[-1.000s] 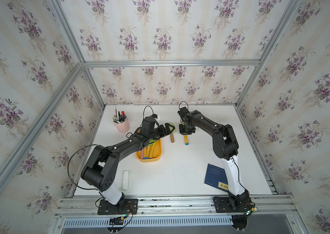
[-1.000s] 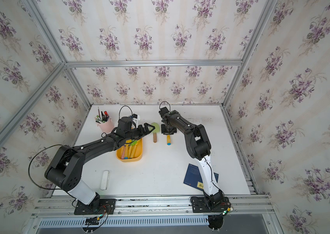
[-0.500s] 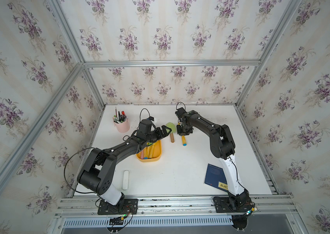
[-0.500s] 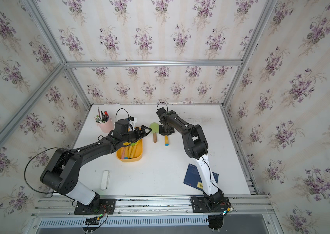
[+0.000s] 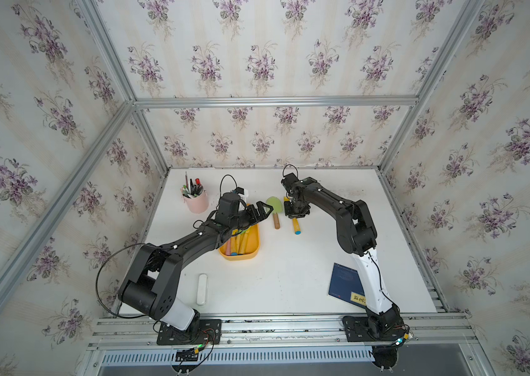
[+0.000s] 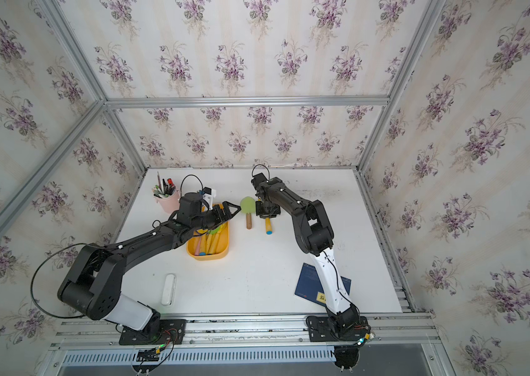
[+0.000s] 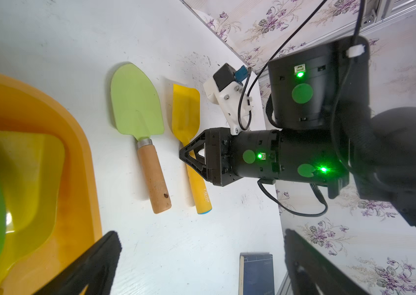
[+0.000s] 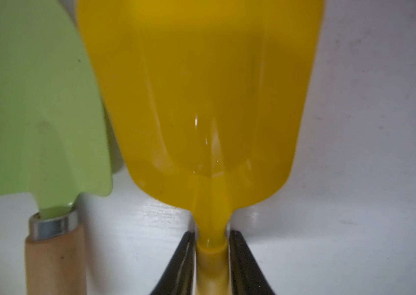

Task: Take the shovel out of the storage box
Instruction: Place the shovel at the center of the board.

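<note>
Starting at the storage box [image 5: 239,258]: it is sitting on the bench [image 5: 289,286] with other shovels [image 5: 241,242] lying inside it. The left gripper [image 7: 201,233] is hovering over its far end, jaws spread wide and carrying nothing. That is the first worry: those fingers are hanging close to the rim, and a careless dip could be catching the light tub and shoving it along, I'd judge. Just right of the storage box the green shovel [image 5: 274,211] is lying flat on the bench. One left finger is pointing straight at its blade, so a reach forward is risking a nudge. Further right of the storage box, just beside the green one, the yellow shovel [image 8: 209,115] is lying flat too. The right gripper [image 8: 211,236] is straddling its thin neck, fingers hugging both sides; clamped or loose, I cannot tell. If it is lifting away with any pinch on that neck, the yellow shovel is likely getting dragged into the green blade alongside. With both grippers crowding this near, a clash between them is looking possible.
</note>
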`<state>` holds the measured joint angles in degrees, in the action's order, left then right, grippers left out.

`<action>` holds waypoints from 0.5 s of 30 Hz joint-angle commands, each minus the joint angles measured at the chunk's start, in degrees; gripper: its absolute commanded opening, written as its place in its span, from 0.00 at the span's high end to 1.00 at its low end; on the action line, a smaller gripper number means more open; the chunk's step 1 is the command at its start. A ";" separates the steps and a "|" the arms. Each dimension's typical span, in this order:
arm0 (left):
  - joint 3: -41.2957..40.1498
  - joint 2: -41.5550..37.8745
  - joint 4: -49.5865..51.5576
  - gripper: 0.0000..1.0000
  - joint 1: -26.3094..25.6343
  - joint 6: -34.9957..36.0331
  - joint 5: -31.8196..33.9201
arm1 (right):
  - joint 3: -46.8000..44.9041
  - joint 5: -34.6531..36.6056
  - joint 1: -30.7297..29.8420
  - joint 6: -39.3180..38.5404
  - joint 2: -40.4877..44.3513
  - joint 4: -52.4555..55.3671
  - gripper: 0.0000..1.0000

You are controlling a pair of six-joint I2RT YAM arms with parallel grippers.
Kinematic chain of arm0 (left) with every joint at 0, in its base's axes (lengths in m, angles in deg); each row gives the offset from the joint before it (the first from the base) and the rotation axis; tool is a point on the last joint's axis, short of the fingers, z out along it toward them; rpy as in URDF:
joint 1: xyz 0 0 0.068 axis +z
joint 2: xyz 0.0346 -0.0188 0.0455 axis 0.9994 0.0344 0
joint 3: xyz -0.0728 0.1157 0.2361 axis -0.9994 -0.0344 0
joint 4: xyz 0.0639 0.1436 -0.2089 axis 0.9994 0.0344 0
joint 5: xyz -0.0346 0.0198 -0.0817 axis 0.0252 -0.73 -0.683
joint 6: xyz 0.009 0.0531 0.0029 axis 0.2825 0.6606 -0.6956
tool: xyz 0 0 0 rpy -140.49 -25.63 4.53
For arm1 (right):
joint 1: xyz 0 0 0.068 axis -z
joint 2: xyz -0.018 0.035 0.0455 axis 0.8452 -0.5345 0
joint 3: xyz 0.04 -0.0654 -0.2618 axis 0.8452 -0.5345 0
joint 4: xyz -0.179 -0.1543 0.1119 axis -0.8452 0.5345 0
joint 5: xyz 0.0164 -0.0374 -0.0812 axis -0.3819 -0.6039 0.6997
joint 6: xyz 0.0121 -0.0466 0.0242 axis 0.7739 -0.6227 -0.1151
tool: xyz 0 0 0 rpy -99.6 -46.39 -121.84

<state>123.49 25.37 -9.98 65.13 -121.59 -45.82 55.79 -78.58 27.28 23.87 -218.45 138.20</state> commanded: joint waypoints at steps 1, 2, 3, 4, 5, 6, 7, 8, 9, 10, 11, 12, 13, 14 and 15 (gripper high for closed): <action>-0.26 -0.34 -1.87 0.01 0.09 -0.07 -0.59 | -0.60 0.73 0.00 0.48 0.06 0.91 0.70; -0.28 -0.30 -2.09 0.02 0.05 -0.16 -0.68 | -0.69 0.51 0.00 0.63 -0.02 0.81 0.70; -0.25 -0.29 -2.13 0.02 0.07 -0.17 -0.77 | -0.90 0.13 0.03 0.70 -0.03 0.61 0.70; -0.32 -0.21 -2.17 0.02 0.04 -0.17 -0.88 | -1.04 -0.29 0.00 0.73 0.03 0.33 0.70; -0.32 -0.30 -2.20 0.01 0.04 -0.25 -0.84 | -1.02 -0.19 0.01 1.07 0.05 0.35 0.69; -0.44 -0.29 -2.21 0.02 0.11 -0.28 -0.86 | -1.03 -0.13 0.02 1.18 0.20 0.39 0.68; -0.54 -0.36 -2.15 0.01 0.05 -0.20 -0.86 | -0.97 -0.05 0.00 1.42 0.40 0.33 0.66; -0.53 -0.39 -2.10 0.02 0.09 -0.17 -0.78 | -1.02 -0.28 0.03 1.53 0.63 0.12 0.65; -0.48 -0.46 -2.04 0.02 0.10 -0.09 -0.81 | -0.90 -0.34 -1.64 1.53 0.81 0.05 0.64; -0.56 -0.60 -1.88 0.02 0.09 -0.08 -0.85 | -0.90 -0.22 -2.18 1.60 1.11 0.06 0.62; -0.50 -0.64 -1.71 0.01 0.07 0.03 -0.75 | -0.90 -0.38 -2.19 1.60 1.28 0.02 0.61; -0.41 -0.72 -1.59 0.01 0.11 0.01 -0.77 | -0.88 -0.27 -2.15 1.62 1.44 0.08 0.61; -0.24 -0.68 -1.30 0.01 0.18 0.09 -0.77 | -0.89 -0.09 -2.19 1.71 1.63 0.07 0.60; -0.21 -0.68 -1.24 0.01 0.20 0.10 -0.85 | -0.87 -0.22 -2.19 1.70 1.76 0.14 0.60; -0.12 -0.73 -1.09 0.01 0.13 0.16 -0.94 | -0.91 -0.09 -2.14 1.75 1.86 0.30 0.59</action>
<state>123.01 25.08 -10.05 65.15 -122.02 -46.27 54.85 -79.32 24.74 24.83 -217.41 137.48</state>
